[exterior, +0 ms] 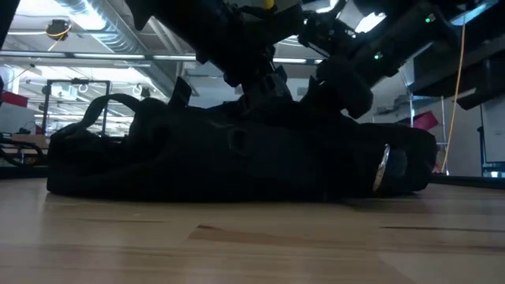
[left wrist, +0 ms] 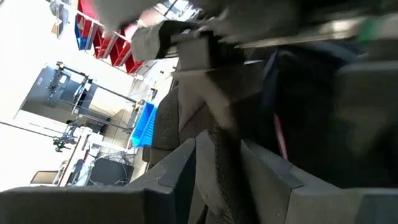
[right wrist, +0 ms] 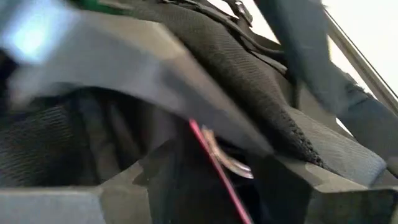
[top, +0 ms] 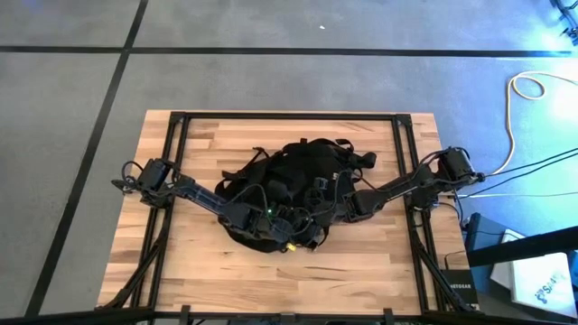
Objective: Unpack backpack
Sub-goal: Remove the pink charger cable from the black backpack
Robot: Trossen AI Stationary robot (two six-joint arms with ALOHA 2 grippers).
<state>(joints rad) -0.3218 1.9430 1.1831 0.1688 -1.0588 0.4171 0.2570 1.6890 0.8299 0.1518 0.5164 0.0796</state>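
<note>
On the wooden table (top: 181, 262), backpack (top: 298, 162) lying flat, left tool (left wrist: 217, 180) pinching its fabric, right tool's (right wrist: 186, 180) grip unclear.

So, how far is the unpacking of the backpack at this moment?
Nothing looks unpacked yet: in the high view no item lies on the table beside the backpack, which lies flat at its middle. In hand: both grippers are down on the bag, the left gripper pinching a fold of its fabric, the right gripper at its middle. Left to do: opening it and taking everything out.
</note>
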